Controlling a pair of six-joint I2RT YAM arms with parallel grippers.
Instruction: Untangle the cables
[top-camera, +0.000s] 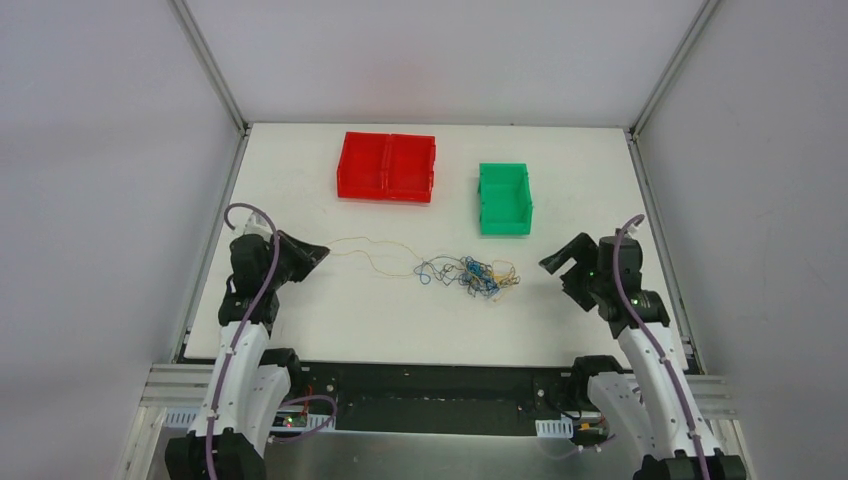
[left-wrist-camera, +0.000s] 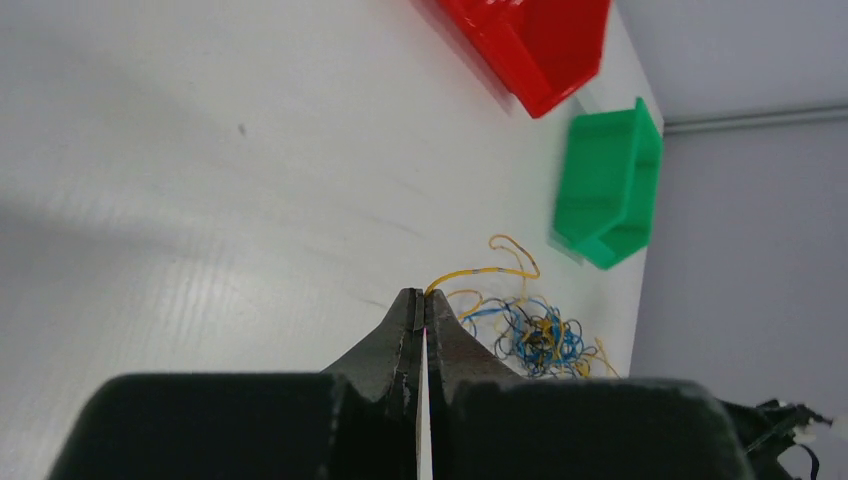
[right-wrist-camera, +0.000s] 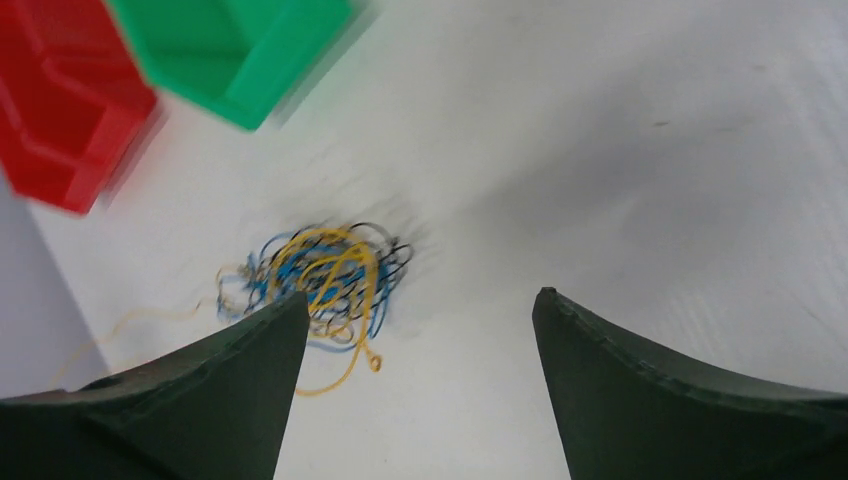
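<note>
Pinching a yellow strand (left-wrist-camera: 480, 272), left jaws are clamped on it; right jaws gape empty, right of the cables (top-camera: 470, 273). Risk: pulling drags the lot unanchored, tightening knots.

Top external: high, behind near edge of table (top-camera: 300, 330), looking down and forward over whole top, far off. Left wrist: low, close to surface, facing right toward centre. Right wrist: low, close, facing left toward centre, blurred. All three share cables (top-camera: 470, 275), green bin (top-camera: 504, 222), red bin (top-camera: 385, 190)
</note>
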